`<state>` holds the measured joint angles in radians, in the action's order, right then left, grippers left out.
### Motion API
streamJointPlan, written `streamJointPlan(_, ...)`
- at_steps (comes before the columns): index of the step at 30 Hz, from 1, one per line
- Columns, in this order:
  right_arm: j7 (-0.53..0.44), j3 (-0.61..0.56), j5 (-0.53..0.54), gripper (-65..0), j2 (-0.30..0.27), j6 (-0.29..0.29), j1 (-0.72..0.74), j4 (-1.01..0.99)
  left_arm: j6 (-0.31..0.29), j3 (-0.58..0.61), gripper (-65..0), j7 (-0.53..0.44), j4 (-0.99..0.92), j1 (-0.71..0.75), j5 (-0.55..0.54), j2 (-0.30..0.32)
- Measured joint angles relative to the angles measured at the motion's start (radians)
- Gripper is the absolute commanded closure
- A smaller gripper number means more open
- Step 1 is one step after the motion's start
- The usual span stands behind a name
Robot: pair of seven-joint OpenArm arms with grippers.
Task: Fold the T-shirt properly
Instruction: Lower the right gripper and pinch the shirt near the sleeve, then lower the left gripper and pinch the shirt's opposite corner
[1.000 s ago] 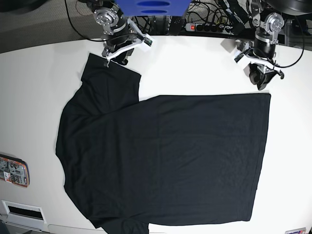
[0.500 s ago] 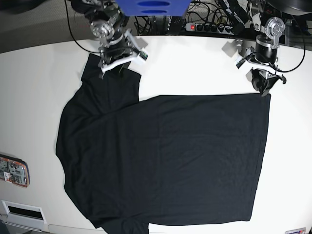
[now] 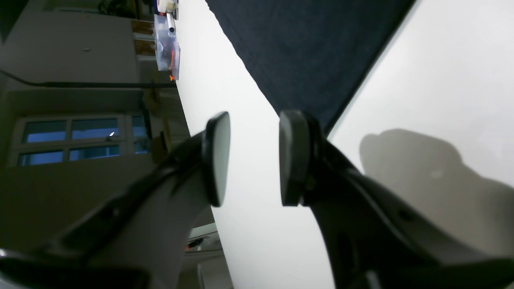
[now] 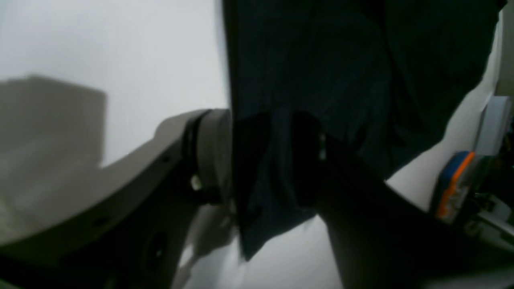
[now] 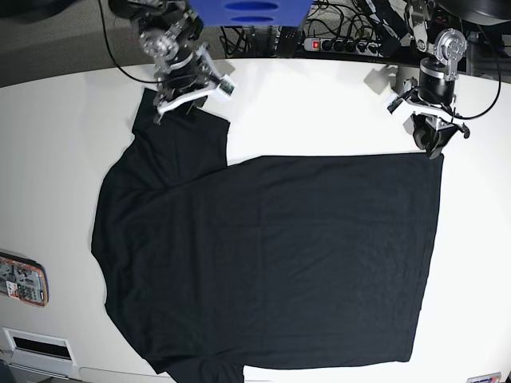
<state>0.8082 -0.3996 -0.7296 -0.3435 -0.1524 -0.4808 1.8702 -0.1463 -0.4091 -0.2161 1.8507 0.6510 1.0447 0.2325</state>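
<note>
Base view shows the T-shirt spread flat and dark across the white desk, its body stretching away from both claws toward the desk's near edge. The right claw sits at the sleeve end; in its wrist view the thin black cloth lies beyond the two parted pads, so it is not yet clamped on the T-shirt's sleeve edge, though the blur keeps me from being sure how much fabric will be caught. The left claw stands apart with nothing between its pads; the hem corner lies just beyond its tips, touching nothing.

Risks, as I judge them: the left claw could close on bare desk and miss the corner, since the cloth lies flush and thin. A shallow pinch on the right might slip when lifted, leaving a skewed fold. Uneven lifting between the two sides would drag the limp fabric into wrinkles.

The cloth is soft, matte, faintly ribbed; the desk smooth and pale; the pads rounded and flat-faced.
</note>
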Motion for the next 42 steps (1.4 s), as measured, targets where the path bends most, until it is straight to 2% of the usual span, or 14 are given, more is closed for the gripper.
streamJointPlan(2, 0.011, 0.002, 0.047, -24.6, -0.015, 0.015, 0.035, -0.024, 0.000, 0.000, -20.2, 0.000, 0.000, 0.000, 0.000, 0.000)
streamJointPlan(4, -0.018, 0.003, 0.080, -24.6, -0.038, 0.034, 0.053, -0.048, -0.001, 0.000, -20.2, 0.000, 0.000, 0.000, 0.000, -0.002)
streamJointPlan(10, -0.047, 0.008, 0.097, -24.0, -0.042, 0.061, 0.065, -0.082, -0.001, 0.000, -20.2, 0.000, 0.000, 0.006, 0.000, -0.002)
streamJointPlan(12, -0.047, 0.008, 0.098, -17.8, -0.042, 0.060, 0.065, -0.083, -0.001, 0.000, -20.2, -0.001, 0.000, 0.005, 0.000, -0.002)
streamJointPlan(14, -0.046, 0.007, 0.103, -3.4, -0.041, 0.053, 0.065, -0.089, -0.001, 0.000, -20.1, 0.000, 0.000, 0.006, 0.000, -0.002)
streamJointPlan(15, -0.047, 0.005, 0.104, 0.0, -0.041, 0.051, 0.065, -0.093, -0.001, 0.000, -20.1, 0.000, 0.000, 0.006, 0.000, -0.002)
streamJointPlan(19, -0.045, 0.006, 0.098, 0.0, -0.038, 0.052, 0.063, -0.092, -0.001, -0.023, -19.6, -0.014, 0.000, 0.006, 0.000, -0.004)
streamJointPlan(22, 0.009, 0.009, 0.122, 0.0, -0.037, 0.032, 0.060, -0.063, 0.003, -0.067, -19.6, -0.005, 0.000, 0.006, -0.001, -0.003)
streamJointPlan(29, 0.035, 0.011, 0.124, 0.0, -0.039, 0.021, 0.054, -0.043, -0.004, -0.110, -20.1, -0.001, 0.000, 0.006, -0.008, 0.013)
streamJointPlan(32, 0.036, 0.011, 0.124, 0.0, -0.039, 0.021, 0.051, -0.041, -0.043, -0.112, -20.1, -0.002, -0.003, 0.006, -0.009, 0.061)
streamJointPlan(36, 0.037, 0.009, 0.120, 0.0, -0.039, 0.021, 0.051, -0.041, -0.195, -0.113, -20.1, -0.001, -0.031, 0.001, -0.013, 0.093)
streamJointPlan(39, 0.037, 0.009, 0.120, 0.0, -0.039, 0.021, 0.051, -0.041, -0.259, -0.100, -20.1, 0.059, -0.031, 0.003, -0.104, 0.127)
streamJointPlan(42, 0.038, 0.009, 0.120, 0.0, -0.039, 0.021, 0.050, -0.041, -0.325, -0.043, -20.1, 0.136, -0.031, 0.003, -0.224, 0.209)
